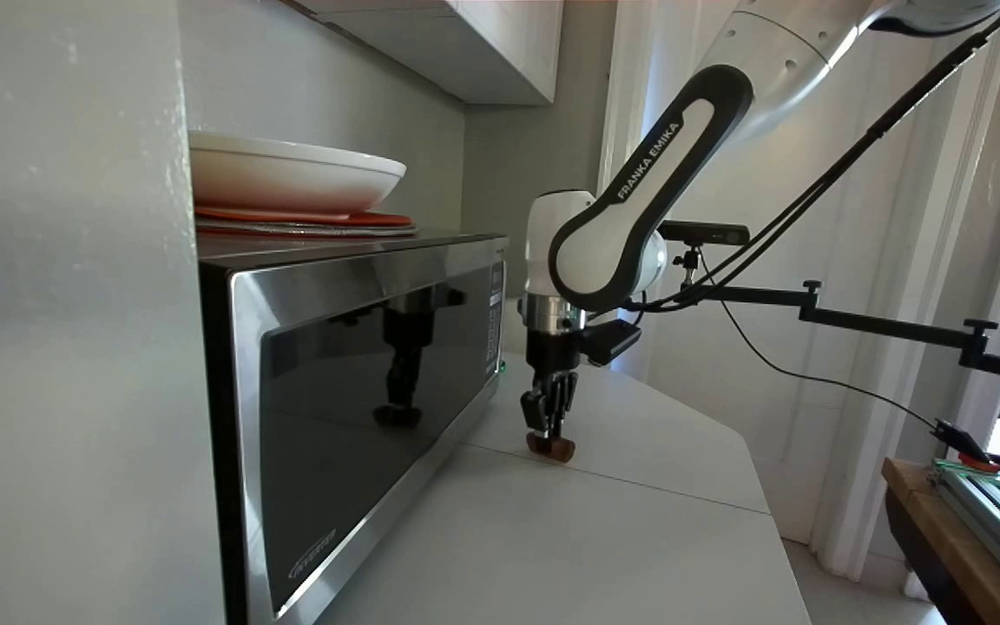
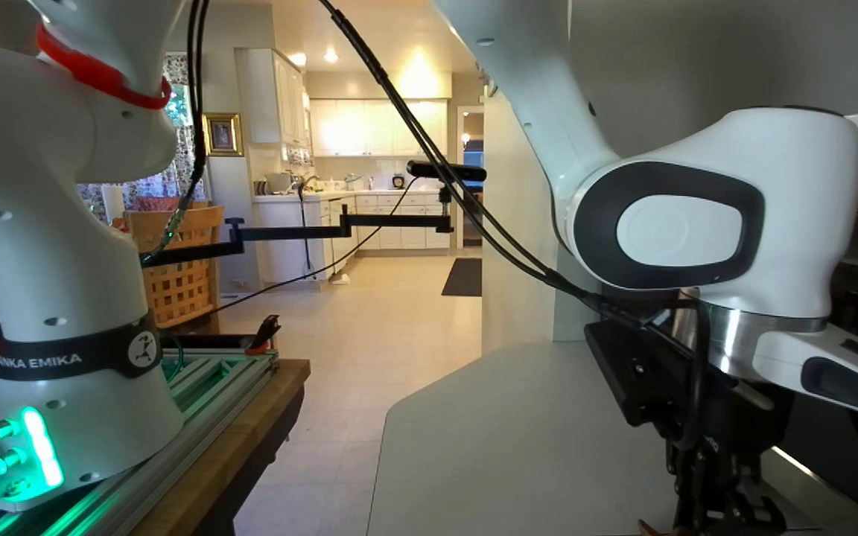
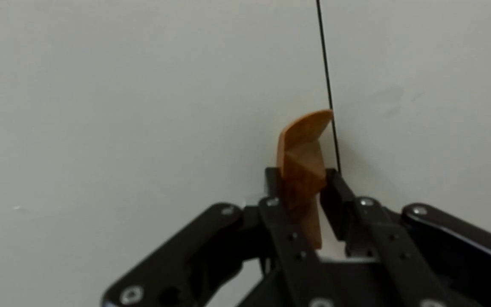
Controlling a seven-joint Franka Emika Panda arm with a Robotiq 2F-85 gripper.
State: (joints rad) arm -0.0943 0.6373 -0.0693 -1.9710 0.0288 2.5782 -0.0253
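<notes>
Orange-brown, the curved piece (image 3: 304,168) sits on or just above the white tabletop (image 3: 143,106), beside a seam (image 3: 324,55). The gripper (image 3: 302,186) is clamped about the piece's middle — apparently the soundest hold — on a likely light, stiff, smooth body.

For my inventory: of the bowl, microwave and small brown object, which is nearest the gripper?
The small brown object, clamped in the gripper; the microwave stands apart, with the white bowl above it.
</notes>
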